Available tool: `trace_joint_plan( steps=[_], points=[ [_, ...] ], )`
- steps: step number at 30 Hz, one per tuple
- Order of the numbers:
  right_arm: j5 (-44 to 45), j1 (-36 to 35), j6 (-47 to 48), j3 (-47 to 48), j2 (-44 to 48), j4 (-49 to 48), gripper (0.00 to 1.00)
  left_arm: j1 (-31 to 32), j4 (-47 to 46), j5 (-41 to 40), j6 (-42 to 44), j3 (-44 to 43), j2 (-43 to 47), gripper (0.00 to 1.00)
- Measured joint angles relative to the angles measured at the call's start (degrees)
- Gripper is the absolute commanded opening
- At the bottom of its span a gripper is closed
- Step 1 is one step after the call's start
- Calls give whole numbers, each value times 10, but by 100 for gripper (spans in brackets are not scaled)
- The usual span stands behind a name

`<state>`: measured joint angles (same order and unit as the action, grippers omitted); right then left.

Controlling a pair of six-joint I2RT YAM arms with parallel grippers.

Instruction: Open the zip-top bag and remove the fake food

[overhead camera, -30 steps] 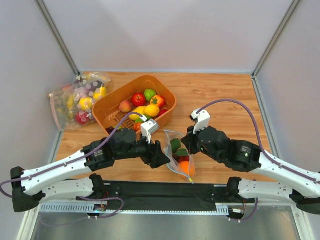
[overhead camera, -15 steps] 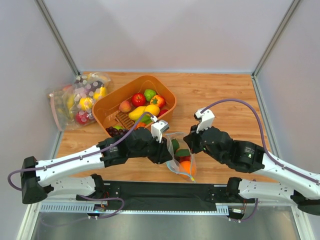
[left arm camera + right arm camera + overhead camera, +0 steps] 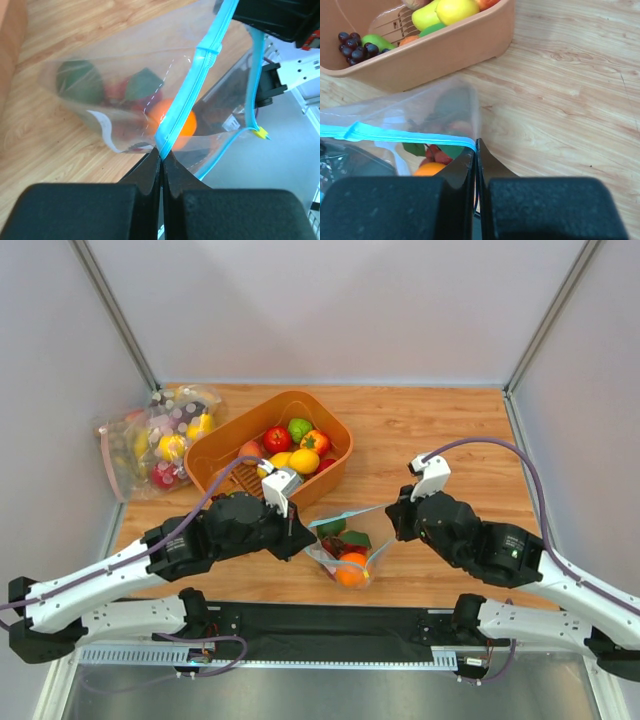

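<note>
Zip-top bag mouth now wider

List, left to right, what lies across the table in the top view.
pile of filled bags → orange basket → zip-top bag → right end effector

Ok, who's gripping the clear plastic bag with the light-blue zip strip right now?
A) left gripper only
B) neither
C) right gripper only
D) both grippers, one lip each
D: the left gripper and the right gripper are each shut on one lip of the clear plastic bag at its light-blue zip strip, and the mouth is spread open.
</note>
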<state>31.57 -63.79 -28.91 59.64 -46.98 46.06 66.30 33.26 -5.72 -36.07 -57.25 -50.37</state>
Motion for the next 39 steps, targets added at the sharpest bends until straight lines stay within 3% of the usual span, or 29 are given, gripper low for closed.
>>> trace_joint_plan(
  steps=[17,19,22,23,31,39],
  points=[
    [-42,52,-4,-72,19,-19,0,0,-5,30,5,18,-73,0],
    [-48,52,-4,-65,27,-15,0,0,-5,26,7,17,-69,7],
    [-53,52,-4,-47,29,-7,0,0,5,23,23,1,-68,33],
    [-54,52,-4,-42,29,-7,0,0,9,22,30,-9,-68,36],
    [-59,52,-5,-37,19,-5,0,12,-1,35,74,-116,-90,42],
    [-67,54,-10,-41,17,-10,0,58,-43,49,111,-155,-157,47]
  ],
)
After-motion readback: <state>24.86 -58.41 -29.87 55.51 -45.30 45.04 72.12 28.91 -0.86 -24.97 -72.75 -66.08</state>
